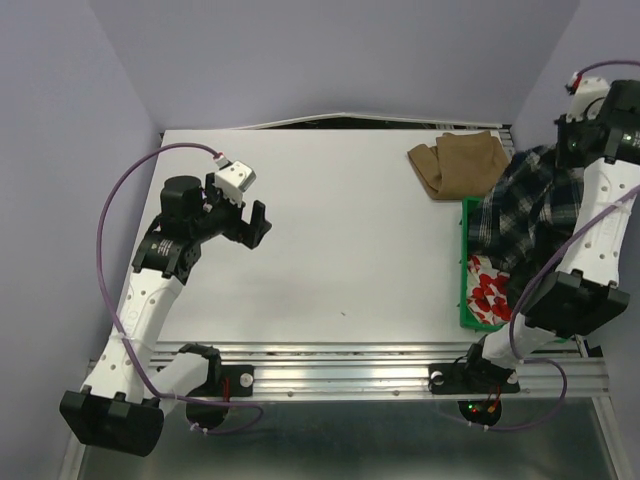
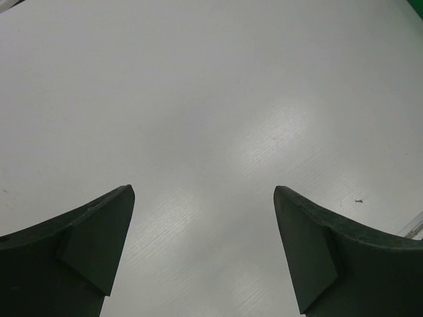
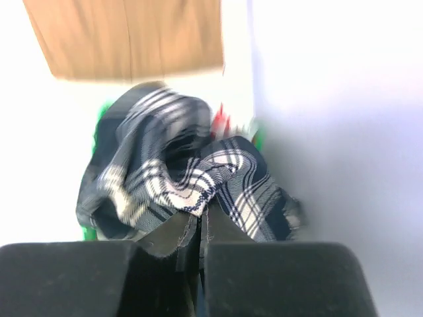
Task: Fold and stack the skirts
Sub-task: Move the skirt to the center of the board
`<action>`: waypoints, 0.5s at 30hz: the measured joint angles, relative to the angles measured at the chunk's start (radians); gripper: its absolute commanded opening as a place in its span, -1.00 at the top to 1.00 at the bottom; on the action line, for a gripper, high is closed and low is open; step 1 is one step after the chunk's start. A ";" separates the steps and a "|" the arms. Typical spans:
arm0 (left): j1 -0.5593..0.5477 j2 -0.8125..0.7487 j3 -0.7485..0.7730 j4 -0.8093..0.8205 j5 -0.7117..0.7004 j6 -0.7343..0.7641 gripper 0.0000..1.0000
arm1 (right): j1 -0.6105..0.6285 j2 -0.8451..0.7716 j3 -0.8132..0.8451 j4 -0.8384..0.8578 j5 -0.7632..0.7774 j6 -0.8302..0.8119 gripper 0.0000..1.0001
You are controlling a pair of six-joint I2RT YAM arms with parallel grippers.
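We see the right fingers (image 3: 190,230) pressed together with barely a slit between them, and a fold of the plaid skirt (image 3: 188,173) is pinched right at their tips, so the cloth spreads out from the tips and away from the wrist camera. From above, the plaid skirt (image 1: 525,205) is a bunched, rumpled mass drawn up toward the right arm at the far right of the counter (image 1: 330,230), and its lower part drapes over the far end of the green tray (image 1: 464,270). It is dark navy crossed with white and pale bands, creased into deep loose folds, and one lighter, more closely striped patch sits just by the fingertips; the wrist view is blurred, so we cannot make out any finer detail. The tan skirt (image 1: 460,163) lies flat on the counter at the far right corner, just beside the plaid one and roughly folded, plain brown with one seam line showing. The flowered skirt (image 1: 490,290), white with red blooms, lies in the near part of the tray, partly under the plaid cloth. The left fingers (image 2: 106,228) stand wide apart over bare counter on the left, well away from all three skirts, and we see nothing between them.
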 measured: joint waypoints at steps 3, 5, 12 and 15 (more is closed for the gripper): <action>0.000 0.003 0.001 0.006 0.000 -0.002 -0.97 | 0.000 0.001 0.232 -0.022 -0.048 0.039 0.99; 0.000 0.009 0.003 0.010 -0.001 -0.005 -0.97 | 0.000 -0.002 0.385 -0.018 -0.092 0.068 0.99; 0.000 0.027 0.042 0.020 -0.013 -0.050 -0.97 | 0.000 -0.085 0.464 0.123 -0.357 0.249 0.99; 0.000 0.029 0.069 0.032 -0.012 -0.078 -0.97 | 0.000 -0.108 0.379 0.271 -0.521 0.431 0.99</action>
